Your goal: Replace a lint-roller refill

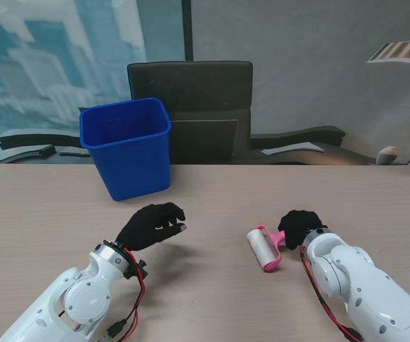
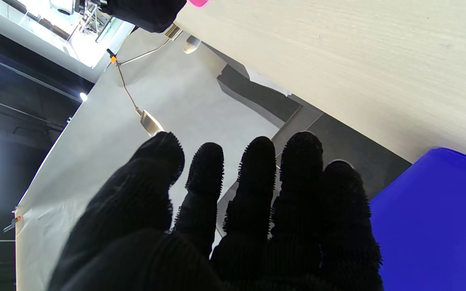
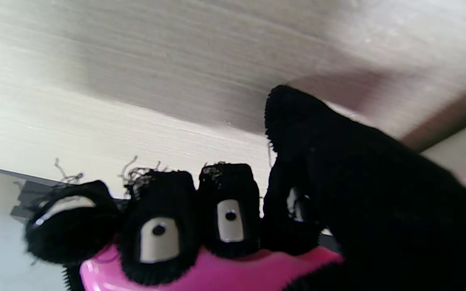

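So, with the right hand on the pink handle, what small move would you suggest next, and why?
Probably bring the left hand across to grasp the white roll: it is open and empty, while the right hand is closed on the lint roller's pink handle, steadying it on the table.

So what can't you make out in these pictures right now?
- Roller handle: stand view, right hand covers it.
- Roller in right wrist view: only a pink strip under the fingers, cut by the edge.
- Bin bottom: stand view, its walls hide it.
- Spare refill: none in view.
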